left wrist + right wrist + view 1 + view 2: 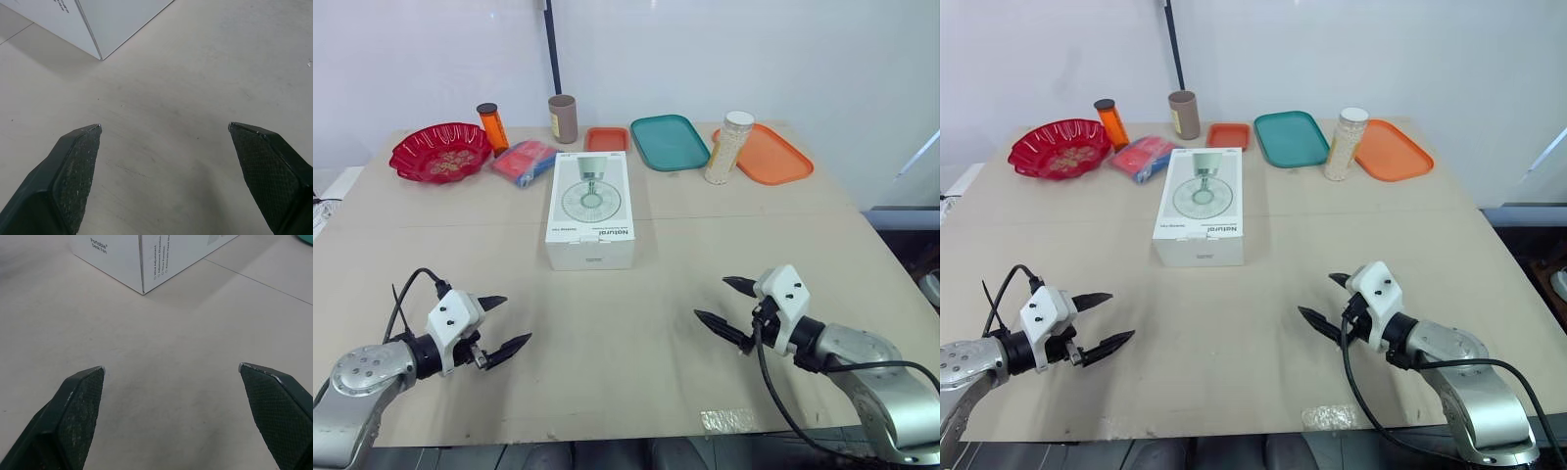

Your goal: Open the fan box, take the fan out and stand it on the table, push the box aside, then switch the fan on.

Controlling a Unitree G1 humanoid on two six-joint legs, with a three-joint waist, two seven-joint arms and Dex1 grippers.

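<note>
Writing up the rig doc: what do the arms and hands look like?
The left hand and right hand each have a white blocky housing and two black pointed fingers with textured faces. The arms are silver-grey with rounded joints; black cables loop at each wrist.

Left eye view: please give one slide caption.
Closed white cardboard fan box on beige table; left gripper and right gripper open, apart from it.

Test lab, plain white wall (754, 49), tan table (607, 372), red bowl (441, 152), teal tray (669, 141), orange tray (773, 155) at back
</note>
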